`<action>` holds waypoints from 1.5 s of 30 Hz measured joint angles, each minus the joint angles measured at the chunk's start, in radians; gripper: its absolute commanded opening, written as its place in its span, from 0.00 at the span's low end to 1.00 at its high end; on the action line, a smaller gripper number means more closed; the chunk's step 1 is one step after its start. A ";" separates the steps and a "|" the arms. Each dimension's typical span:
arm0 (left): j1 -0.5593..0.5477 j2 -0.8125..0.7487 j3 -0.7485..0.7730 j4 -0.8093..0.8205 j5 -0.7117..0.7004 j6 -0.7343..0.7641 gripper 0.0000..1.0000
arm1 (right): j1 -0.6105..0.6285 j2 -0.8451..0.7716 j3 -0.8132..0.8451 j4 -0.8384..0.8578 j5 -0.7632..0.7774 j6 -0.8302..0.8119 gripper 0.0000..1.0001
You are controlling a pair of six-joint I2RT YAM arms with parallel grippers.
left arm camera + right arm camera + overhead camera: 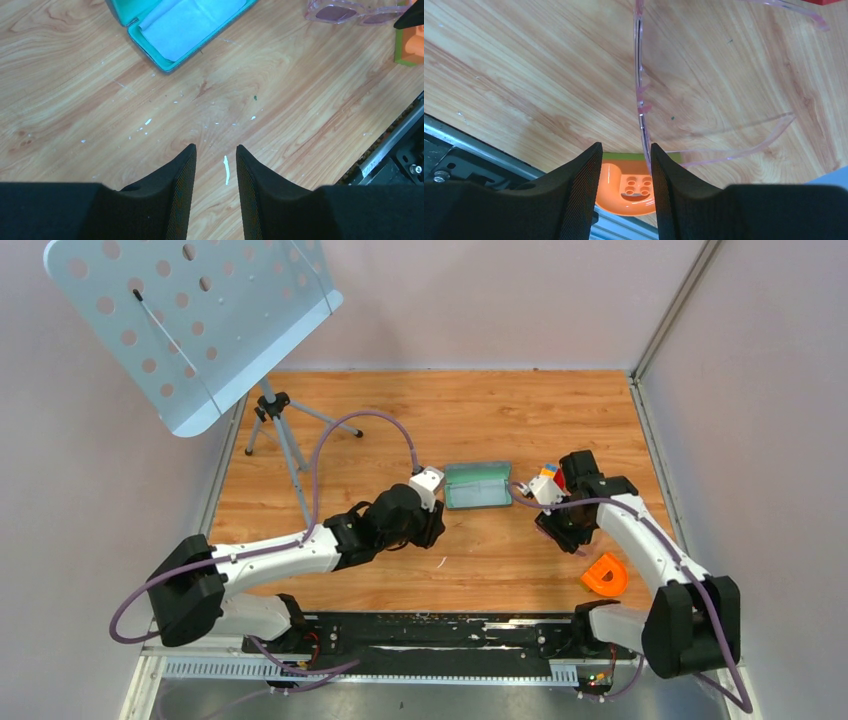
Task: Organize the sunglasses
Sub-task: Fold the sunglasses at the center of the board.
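Sunglasses (640, 75): rest on the wooden table (75, 100) with arms unfolded, front bar seen edge-on from the right wrist. Lie outside the case (165, 64), apart from it on its right, near the orange block (629, 192)

Right gripper (623, 147): released, jaws parted around the near end of the front bar. Bar sits close against one finger (674, 190), with a clear gap to the other. Cannot tell whether that finger truly makes contact

Left gripper (216, 147): released, jaws parted, nothing between them. Hovers over bare wood bearing a white mark (226, 170), on the near side of the case

Case: lies open, teal interior up, pale blue cloth (192, 25) spread inside
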 measured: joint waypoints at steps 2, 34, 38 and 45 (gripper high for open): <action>0.000 -0.005 -0.004 0.000 0.000 0.000 0.39 | -0.002 0.034 0.000 0.014 0.000 -0.001 0.45; 0.000 -0.034 0.021 -0.077 0.009 -0.010 0.46 | -0.003 0.040 0.055 0.005 -0.060 -0.008 0.00; 0.000 -0.048 0.095 -0.132 0.001 -0.057 0.47 | -0.004 -0.120 0.179 -0.117 -0.158 -0.055 0.00; 0.000 0.009 0.269 -0.141 0.026 -0.066 0.47 | 0.002 -0.131 0.286 -0.357 -0.449 -0.191 0.00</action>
